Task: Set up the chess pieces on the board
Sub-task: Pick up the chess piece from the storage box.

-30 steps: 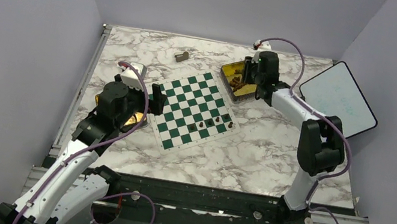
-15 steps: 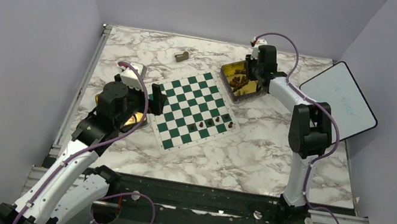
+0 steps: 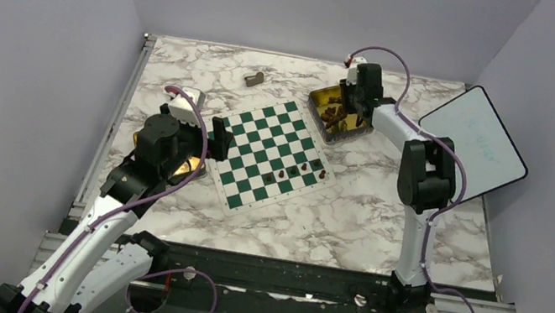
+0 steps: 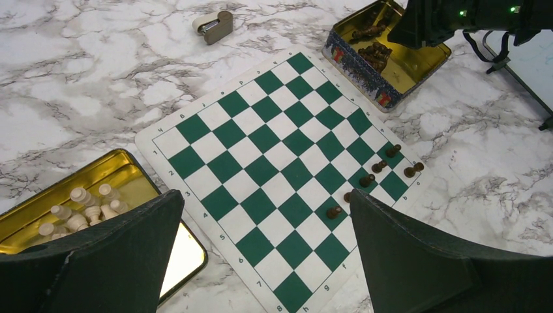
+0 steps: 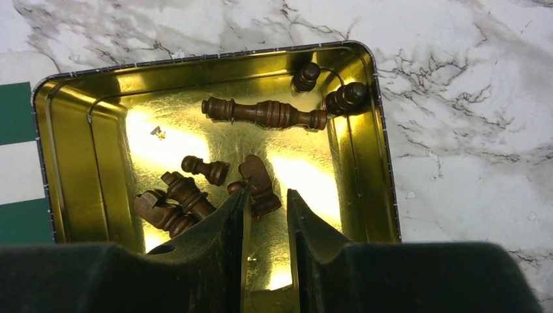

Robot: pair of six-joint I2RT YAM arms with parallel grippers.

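Right wrist view puts your right gripper (image 5: 266, 193) above the pieces in the tin (image 5: 368, 169). Its jaws are drawn narrow with a slim gap between them. One dark piece (image 5: 259, 182) lies below the tips, near the middle of the tin floor. The gripper does not pinch it; whether it brackets it, I cannot tell.

Judge the piece light, stiff and smooth. It is rounded and lies flat on slick metal, so a skewed squeeze would likely roll it or squirt it out. Take it across its narrow waist, jaws square to its length, and expect it to come up lying sideways, not upright.

Crowding it:
- A heap (image 5: 173, 202) at 8 o'clock lies below and beside one finger (image 5: 231, 222).
- A small pawn (image 5: 205, 169) lies just beside the piece at 10 o'clock.
- A long piece (image 5: 264, 112) lies at 12 o'clock.
- Two pawns (image 5: 345, 96) sit in the 1 o'clock corner, close together.

The tin walls narrow your approach.

In the top view the tin sits off the 1 o'clock corner of the board (image 3: 260, 141), and a few pieces (image 3: 304, 165) stand along its 4 o'clock edge. The block (image 3: 254, 79) at 11 o'clock and the panel (image 3: 473, 138) at 3 o'clock lie off your route.

Left wrist view shows your left gripper (image 4: 266, 195) spread wide and holding nothing, at the board's 9 o'clock side. It is above the left tin (image 4: 124, 171) of pale pieces (image 4: 85, 208).
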